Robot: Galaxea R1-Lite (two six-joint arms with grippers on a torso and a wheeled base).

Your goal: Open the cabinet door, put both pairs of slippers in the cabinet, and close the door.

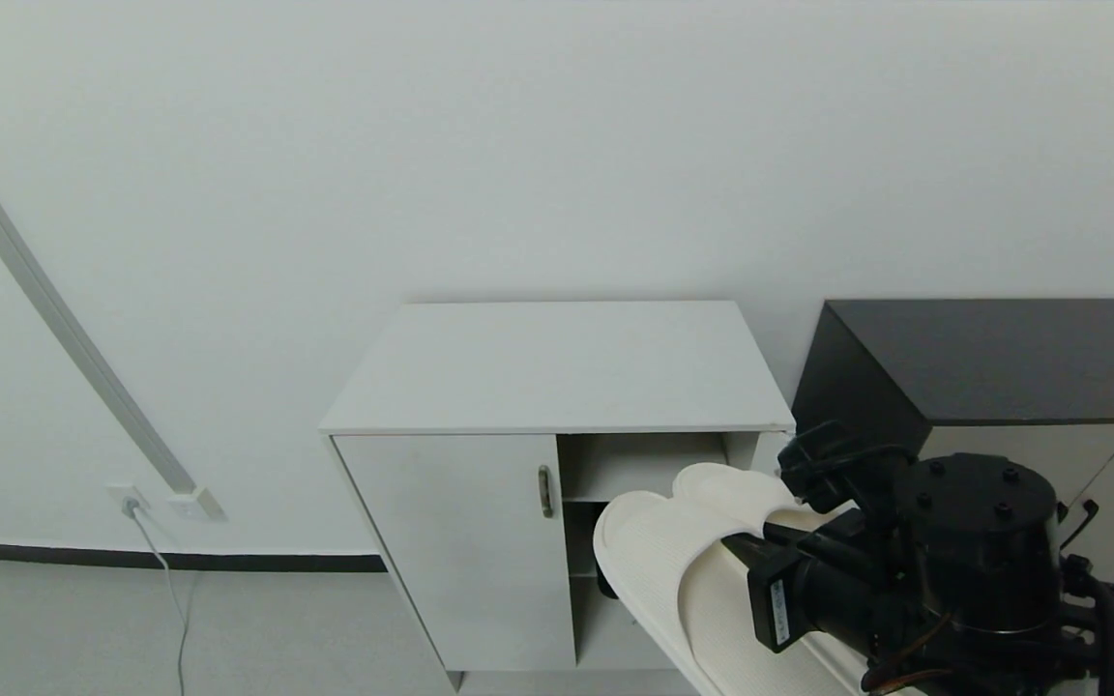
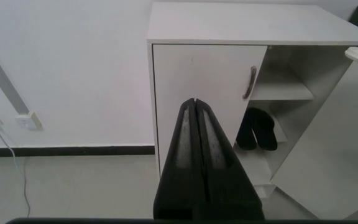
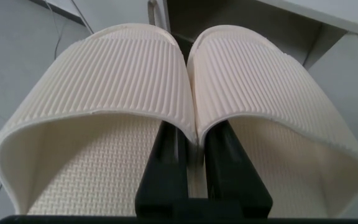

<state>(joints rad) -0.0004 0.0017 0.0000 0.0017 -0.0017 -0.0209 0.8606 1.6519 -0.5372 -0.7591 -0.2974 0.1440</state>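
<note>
A white cabinet [image 1: 557, 367] stands against the wall with its left door [image 1: 460, 541] closed and its right side open, showing shelves. In front of that opening my right gripper [image 1: 748, 537] is shut on a pair of cream ribbed slippers [image 1: 659, 551], toes toward the cabinet. Its fingers pinch the two inner edges of the cream slippers [image 3: 135, 81] together at the right gripper [image 3: 194, 134]. A pair of black slippers [image 2: 258, 129] lies on a lower shelf of the cabinet [image 2: 241, 22]. My left gripper [image 2: 194, 143] is shut and empty, well back from the closed door.
The open right door [image 2: 344, 149] swings out beside the opening. A black cabinet [image 1: 1002, 358] stands close on the right. A wall socket with a cable [image 1: 131, 503] and a slanted conduit [image 1: 44, 290] are on the left wall, with bare floor below.
</note>
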